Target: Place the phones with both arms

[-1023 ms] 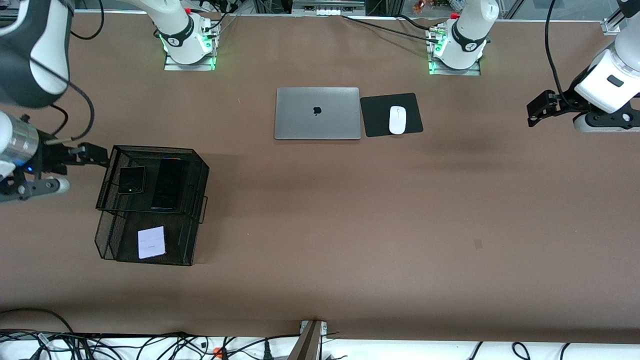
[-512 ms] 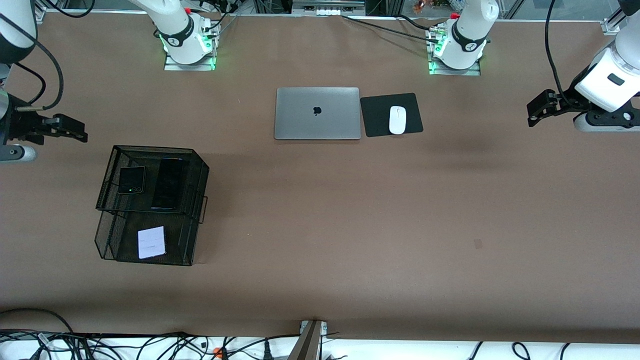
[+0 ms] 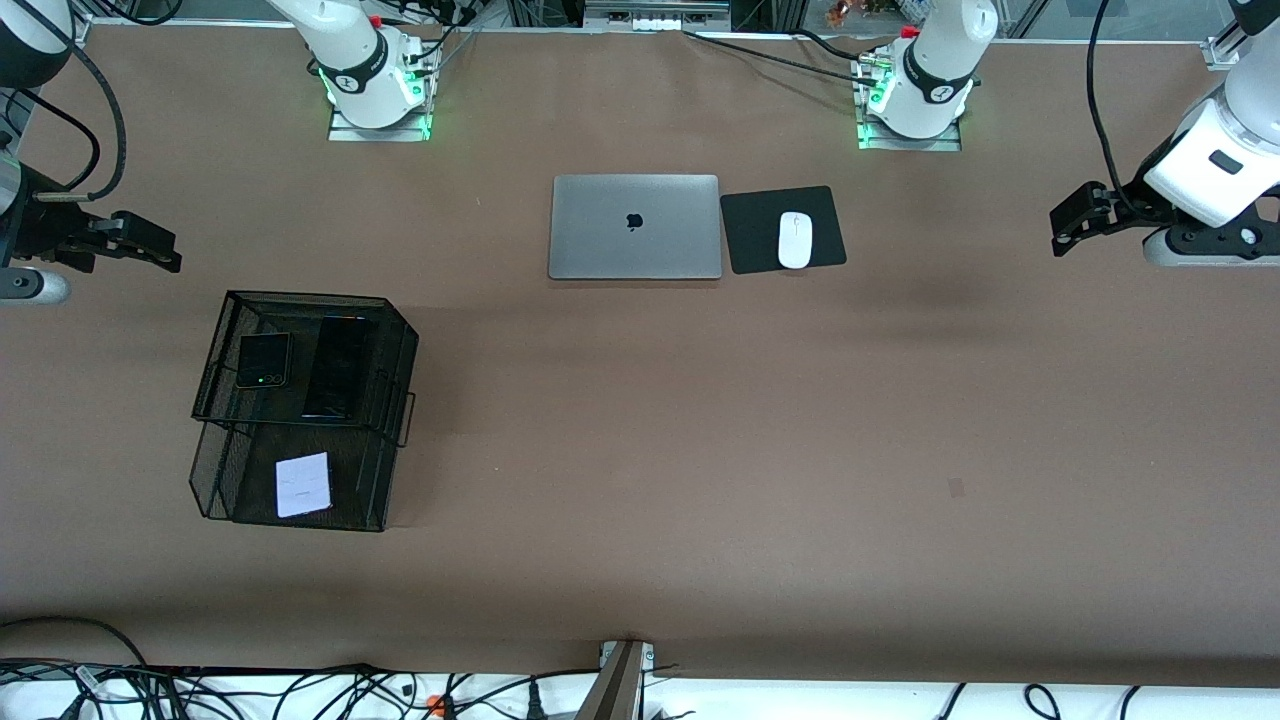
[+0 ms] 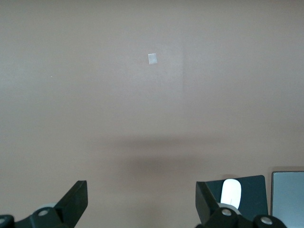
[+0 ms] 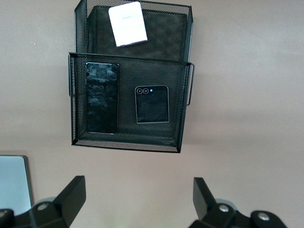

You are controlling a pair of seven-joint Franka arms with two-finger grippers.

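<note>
Seemingly stiff, slick and best pinched by their long edges, two flat phones [image 3: 337, 367] lay in a black mesh two-tier tray [image 3: 397, 345]; both the left gripper [image 3: 1072, 218] and right gripper [image 3: 150, 247] hung open, empty.

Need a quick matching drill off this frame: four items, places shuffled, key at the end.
1. white card
2. long black phone
3. white mouse
4. right gripper

a. on the black pad
b. upper tier of the mesh rack, beside the squarish black phone
c. in the air, empty, off the rack's end
d. lower tier of the rack

1-d, 2-b, 3-a, 4-c
</note>
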